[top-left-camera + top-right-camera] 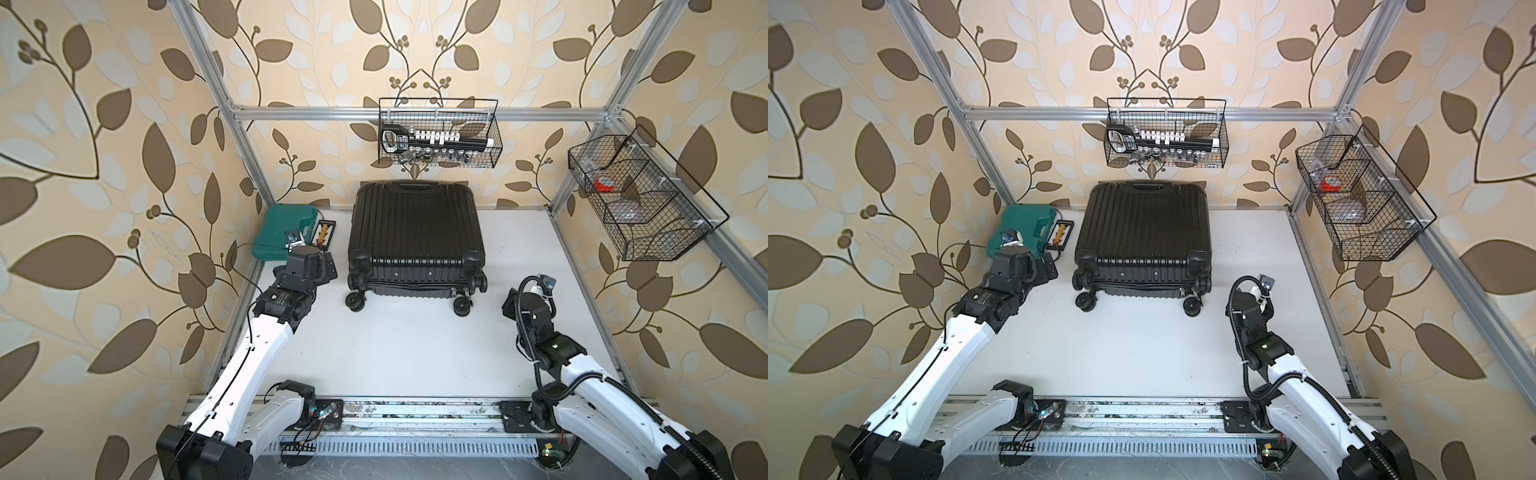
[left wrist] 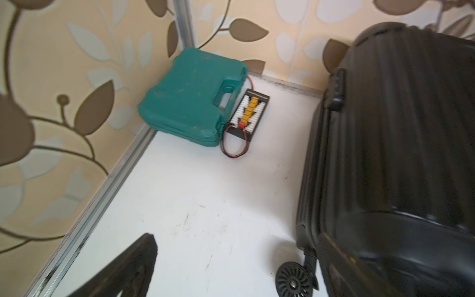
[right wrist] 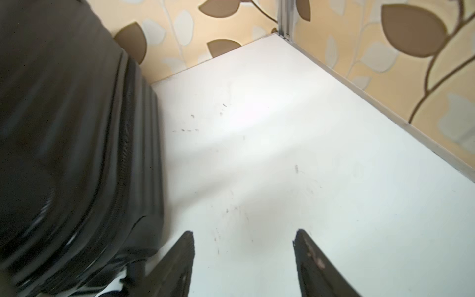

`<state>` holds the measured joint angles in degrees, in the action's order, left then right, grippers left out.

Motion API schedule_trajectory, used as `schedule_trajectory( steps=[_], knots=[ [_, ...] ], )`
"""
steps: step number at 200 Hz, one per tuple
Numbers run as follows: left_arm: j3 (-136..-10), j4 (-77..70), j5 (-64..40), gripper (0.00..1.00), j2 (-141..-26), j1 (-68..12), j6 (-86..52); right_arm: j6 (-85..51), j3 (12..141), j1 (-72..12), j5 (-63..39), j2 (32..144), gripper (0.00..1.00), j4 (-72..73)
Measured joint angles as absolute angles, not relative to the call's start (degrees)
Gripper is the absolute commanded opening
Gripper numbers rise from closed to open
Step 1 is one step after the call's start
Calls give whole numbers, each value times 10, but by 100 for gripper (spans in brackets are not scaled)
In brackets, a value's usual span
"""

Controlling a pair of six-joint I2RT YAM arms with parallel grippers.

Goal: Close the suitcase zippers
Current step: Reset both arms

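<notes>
The black ribbed suitcase (image 1: 415, 232) (image 1: 1142, 228) lies flat at the back middle of the white table, wheels toward me, shells together. Its zippers run as a thin black track (image 1: 415, 287) (image 1: 1142, 286) along the front seam; two small metal pulls are visible by the front-right wheel. My left gripper (image 1: 329, 268) (image 1: 1051, 268) hovers just left of the suitcase's front-left wheel, open and empty. In the left wrist view one finger (image 2: 133, 264) shows beside the suitcase (image 2: 385, 154). My right gripper (image 1: 510, 304) (image 1: 1235, 303) (image 3: 243, 239) stands open over bare table, right of the suitcase (image 3: 64, 128), touching nothing.
A teal tool case (image 1: 286, 230) (image 2: 190, 97) and a connector board (image 1: 324, 235) (image 2: 250, 110) with red and black wires sit at the back left. Wire baskets hang on the back wall (image 1: 438, 133) and the right wall (image 1: 640, 199). Aluminium frame rails edge the table.
</notes>
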<state>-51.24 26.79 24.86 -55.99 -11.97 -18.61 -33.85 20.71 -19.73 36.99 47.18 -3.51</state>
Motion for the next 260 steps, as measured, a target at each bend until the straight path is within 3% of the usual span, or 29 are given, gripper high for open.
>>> schedule_trajectory(
  steps=[48,114,195,260],
  knots=[
    [-398,181,313,99,-560,-120,-184,-284,207,-140,370,502,63,18],
    [-226,-45,319,99,-568,-119,-95,-173,152,-119,375,573,66,216],
    [-181,-285,205,99,-709,-88,6,-95,142,-67,280,722,70,419],
    [-203,-372,101,99,-800,-41,14,-40,136,-46,199,810,74,571]
  ],
)
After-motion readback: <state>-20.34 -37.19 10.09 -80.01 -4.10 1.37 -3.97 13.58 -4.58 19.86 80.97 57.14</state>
